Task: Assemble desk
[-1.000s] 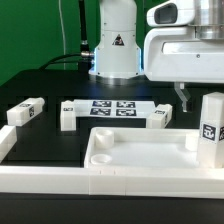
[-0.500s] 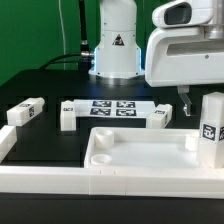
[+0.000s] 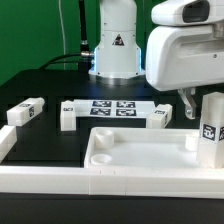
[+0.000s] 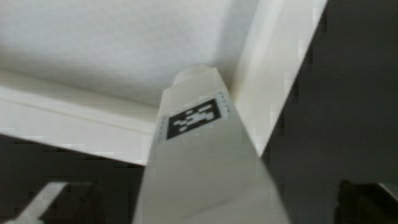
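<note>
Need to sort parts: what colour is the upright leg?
The upright leg is white with a black-and-white square tag; clearest in the wrist view.

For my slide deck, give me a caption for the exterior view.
Open gripper hovers by an upright leg in a corner of the white tabletop.

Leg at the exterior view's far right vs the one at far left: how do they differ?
The right leg stands on end; the left leg lies on its side. The right leg is in a corner of the tabletop; the left leg sits apart from it. Both are white tagged blocks.
</note>
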Motion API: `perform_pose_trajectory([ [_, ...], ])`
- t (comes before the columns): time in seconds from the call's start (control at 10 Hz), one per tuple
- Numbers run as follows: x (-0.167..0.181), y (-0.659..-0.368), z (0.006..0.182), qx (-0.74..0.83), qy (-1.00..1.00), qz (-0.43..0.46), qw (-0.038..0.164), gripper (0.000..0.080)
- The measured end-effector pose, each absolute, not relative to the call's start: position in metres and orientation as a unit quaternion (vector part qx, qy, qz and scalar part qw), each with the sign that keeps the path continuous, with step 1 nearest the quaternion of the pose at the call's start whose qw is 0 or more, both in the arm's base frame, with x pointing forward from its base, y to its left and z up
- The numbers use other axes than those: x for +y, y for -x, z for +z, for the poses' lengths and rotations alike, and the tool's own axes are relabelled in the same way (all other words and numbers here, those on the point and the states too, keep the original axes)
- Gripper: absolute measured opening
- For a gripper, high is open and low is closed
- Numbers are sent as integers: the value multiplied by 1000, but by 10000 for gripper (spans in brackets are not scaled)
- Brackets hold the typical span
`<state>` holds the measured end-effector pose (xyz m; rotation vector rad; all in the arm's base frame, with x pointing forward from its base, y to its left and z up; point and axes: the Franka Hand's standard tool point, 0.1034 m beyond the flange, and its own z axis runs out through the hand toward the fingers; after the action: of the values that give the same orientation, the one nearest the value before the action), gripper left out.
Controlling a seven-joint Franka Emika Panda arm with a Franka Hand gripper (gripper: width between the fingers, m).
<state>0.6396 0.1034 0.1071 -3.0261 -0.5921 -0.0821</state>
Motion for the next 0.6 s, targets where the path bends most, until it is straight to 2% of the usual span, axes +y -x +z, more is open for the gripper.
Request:
perform_pose_trajectory([
  [0.1,103,-639,107,-199,979,-27,28,648],
  [0.3,103,-639,107,-199,979,-26,28,356],
  [0.4,103,-639,107,-194,980,-27,28,356],
  [0.5,103,-640,107,-189,981,-27,28,288],
  [0.6,103,-640,107,-188,981,-27,28,288],
])
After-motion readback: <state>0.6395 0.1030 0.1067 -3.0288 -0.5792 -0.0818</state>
